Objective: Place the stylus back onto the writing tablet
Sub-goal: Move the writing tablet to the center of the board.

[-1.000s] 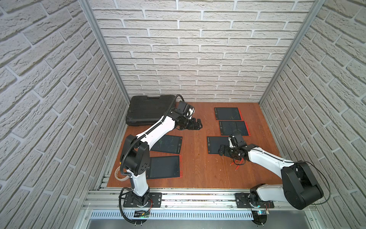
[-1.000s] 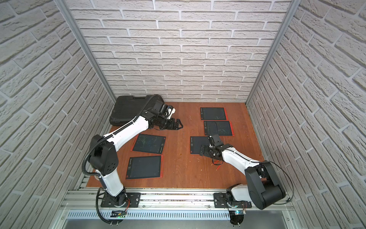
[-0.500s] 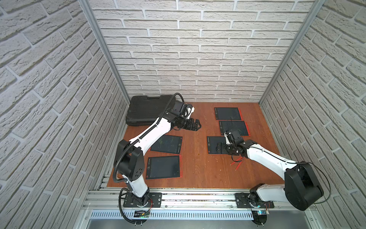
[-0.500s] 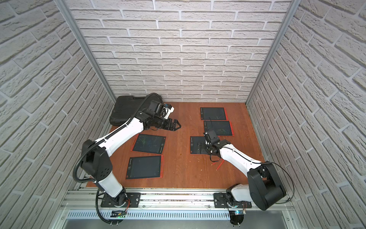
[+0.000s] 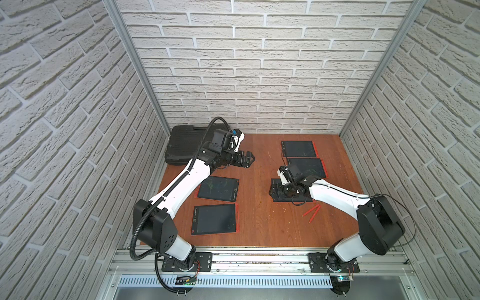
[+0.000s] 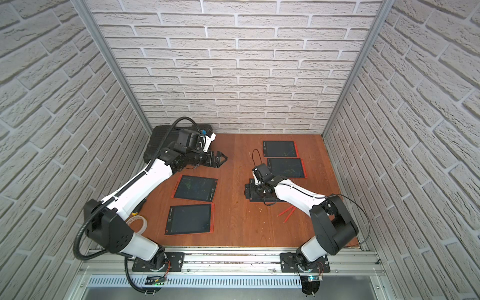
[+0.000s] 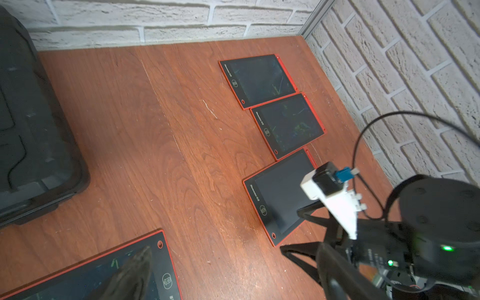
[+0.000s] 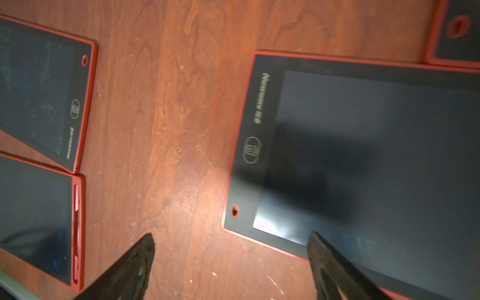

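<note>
Two thin red styluses [image 5: 311, 210] [image 6: 286, 211] lie crossed on the bare wood at the front right, and neither is held. The writing tablet [image 5: 285, 200] [image 8: 363, 155] [image 7: 280, 192], black with a red rim, lies just left of them and is mostly hidden under my right arm in both top views. My right gripper [image 5: 272, 191] [image 6: 245, 191] [image 8: 231, 240] hovers open over that tablet's left front corner with nothing between its fingers. My left gripper [image 5: 248, 158] [image 6: 222, 158] [image 7: 235, 255] is open and empty at the back, left of centre.
Two more tablets [image 5: 298, 148] [image 5: 306, 167] lie behind the right gripper. Two others [image 5: 218, 188] [image 5: 215, 219] lie at front left, the nearer with a stylus [image 8: 76, 207] clipped in its edge. A black case [image 5: 187, 148] fills the back left corner. Brick walls enclose three sides.
My right gripper has moved left and back, from beside the styluses to over the tablet's corner. The styluses have not moved. The left arm shifted slightly.
</note>
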Available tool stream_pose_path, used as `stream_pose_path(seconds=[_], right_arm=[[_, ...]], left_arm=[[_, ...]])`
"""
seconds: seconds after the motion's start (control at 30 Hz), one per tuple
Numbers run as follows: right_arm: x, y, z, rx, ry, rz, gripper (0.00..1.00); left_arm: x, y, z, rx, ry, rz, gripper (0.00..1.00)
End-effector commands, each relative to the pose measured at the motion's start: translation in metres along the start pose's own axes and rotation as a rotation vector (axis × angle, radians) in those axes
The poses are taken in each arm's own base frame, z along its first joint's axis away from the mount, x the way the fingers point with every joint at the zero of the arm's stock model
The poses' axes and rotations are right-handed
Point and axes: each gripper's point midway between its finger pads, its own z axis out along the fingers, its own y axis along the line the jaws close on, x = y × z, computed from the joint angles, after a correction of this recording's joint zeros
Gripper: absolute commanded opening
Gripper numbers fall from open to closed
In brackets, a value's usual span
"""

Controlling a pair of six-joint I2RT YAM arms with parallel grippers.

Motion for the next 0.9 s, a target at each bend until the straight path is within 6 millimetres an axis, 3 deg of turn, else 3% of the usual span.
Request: stream_pose_path(seconds=[0.0,0.37,0.87], right_arm=[[-0.014,0.030,0.002,-0.083,-0.027,-0.005,0.91],[-0.023,0.066,0.034,-0.065,-0.006,0.004,0.92],[-0.018,0.041,0.052,0.110,0.066,0.030,0.93]], left_arm=[[-0.005,0.002,-0.006,-0.010,-0.038,0.019,0.98],[-0.005,0.000,-0.005,0.005,-0.040,0.011,0.98],[-0.005,-0.004,-0.005,0.030,-0.041,-0.002,0.98]])
